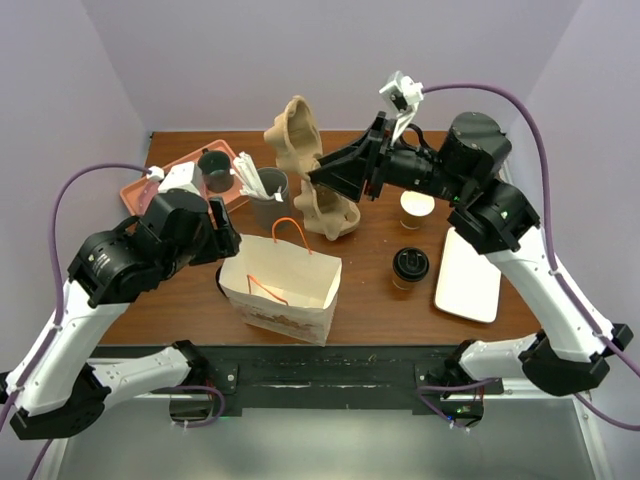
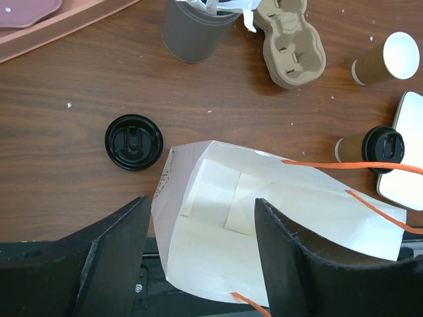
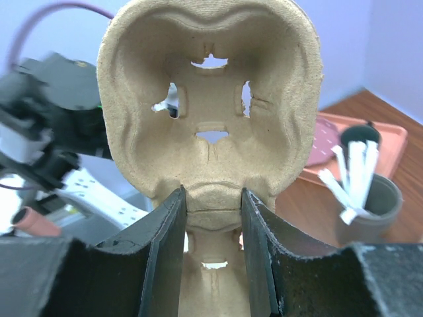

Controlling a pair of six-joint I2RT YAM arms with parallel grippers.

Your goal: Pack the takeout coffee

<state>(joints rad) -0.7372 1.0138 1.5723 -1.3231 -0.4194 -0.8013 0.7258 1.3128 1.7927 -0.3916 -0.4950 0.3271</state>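
A tan takeout coffee cup with a black lid point(image 1: 410, 267) point(image 2: 373, 148) stands on the table, right of the white paper bag point(image 1: 285, 285) point(image 2: 264, 224). A second tan cup point(image 1: 417, 207) point(image 2: 386, 61) stands open behind it. A loose black lid point(image 2: 133, 141) lies left of the bag. My right gripper point(image 1: 322, 180) point(image 3: 211, 214) is shut on the narrow waist of the cardboard cup carrier point(image 1: 305, 165) point(image 3: 211, 99), which hangs tilted on edge above the table. My left gripper point(image 1: 226, 240) point(image 2: 201, 247) is open, its fingers either side of the bag's left end.
A grey tumbler with white utensils point(image 1: 268, 190) point(image 2: 195, 30) point(image 3: 367, 201) stands behind the bag. A dark mug point(image 1: 213, 168) sits on a pink tray point(image 1: 140, 185) at the back left. A white flat tray point(image 1: 468, 275) lies at the right edge.
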